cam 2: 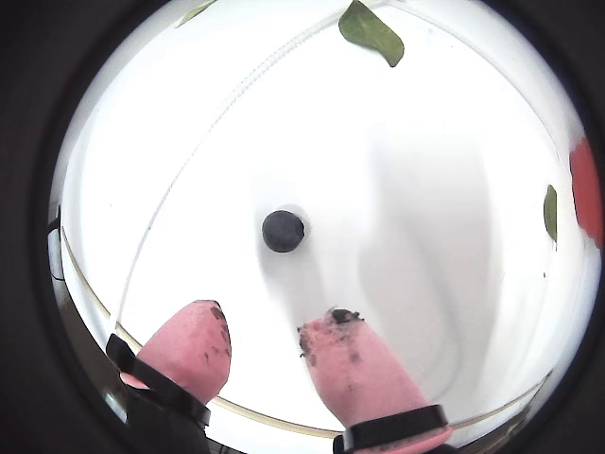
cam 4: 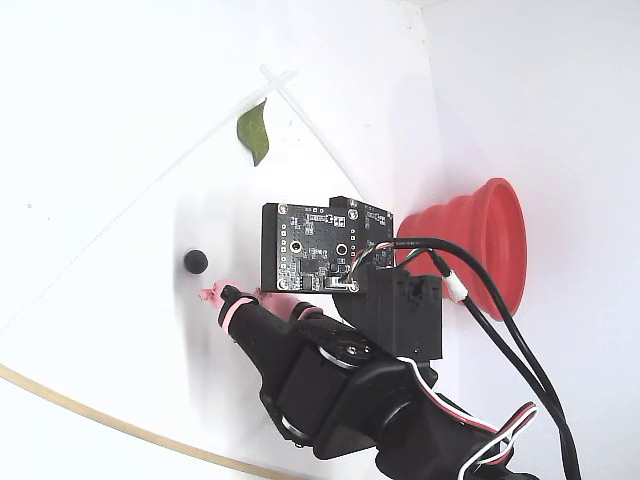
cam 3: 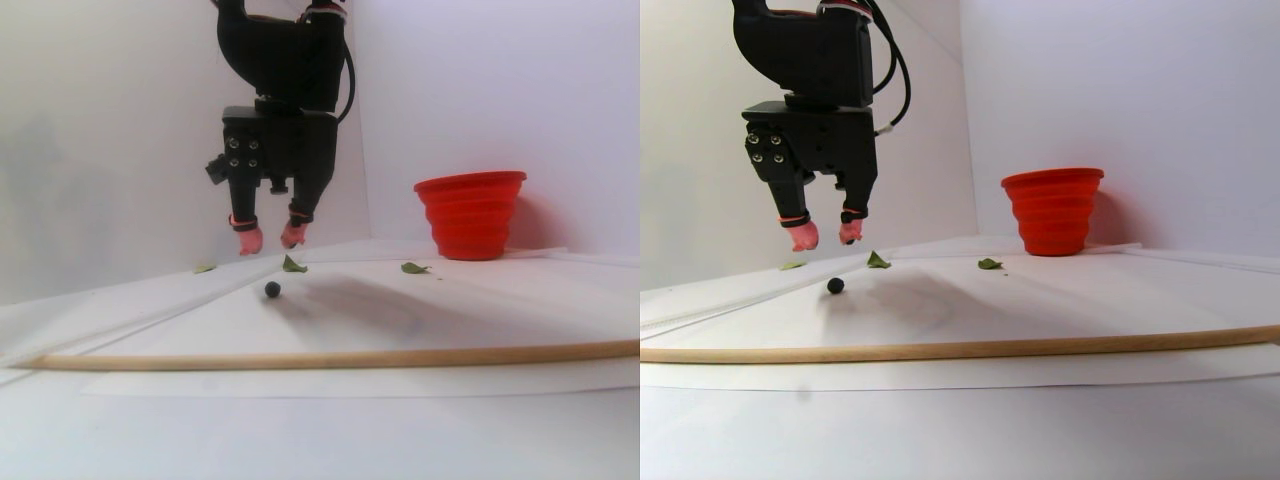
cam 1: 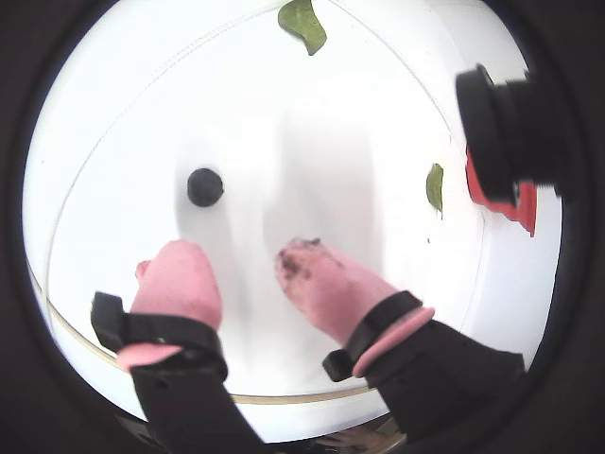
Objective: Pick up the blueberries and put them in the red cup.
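End effector (cam 3: 268, 240) suspended above white bench (cam 3: 400, 320), pink-capped fingertips (cam 1: 180, 279) apart, nothing between them; dark smudges on tip surfaces. One blueberry (cam 2: 283, 231) visible, resting on bench just ahead of fingertips in both wrist views, clear of contact; in stereo pair view it lies below and slightly right of end effector. Red cup (cam 3: 471, 214) upright near back wall, well apart from blueberry, to right in stereo pair view. Green leaves (cam 3: 293, 265) scattered on bench between. Wooden strip (cam 3: 330, 357) crosses bench foreground.
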`<state>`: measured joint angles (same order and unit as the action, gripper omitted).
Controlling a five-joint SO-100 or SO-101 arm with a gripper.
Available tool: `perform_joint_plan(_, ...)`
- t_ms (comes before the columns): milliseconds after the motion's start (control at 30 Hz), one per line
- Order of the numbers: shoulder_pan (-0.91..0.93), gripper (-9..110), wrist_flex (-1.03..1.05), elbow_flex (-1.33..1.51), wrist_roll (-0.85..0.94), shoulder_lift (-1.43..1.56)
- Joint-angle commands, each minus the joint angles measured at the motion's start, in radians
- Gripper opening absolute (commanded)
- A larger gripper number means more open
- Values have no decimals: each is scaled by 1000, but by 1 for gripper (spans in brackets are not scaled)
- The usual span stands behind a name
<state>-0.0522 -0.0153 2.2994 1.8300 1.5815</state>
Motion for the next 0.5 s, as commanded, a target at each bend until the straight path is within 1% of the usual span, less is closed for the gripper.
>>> perform_joint_plan(0,-9,16,-21,-35,6,11)
perform_joint_plan(467,-8,17,-86,-60,25,-61)
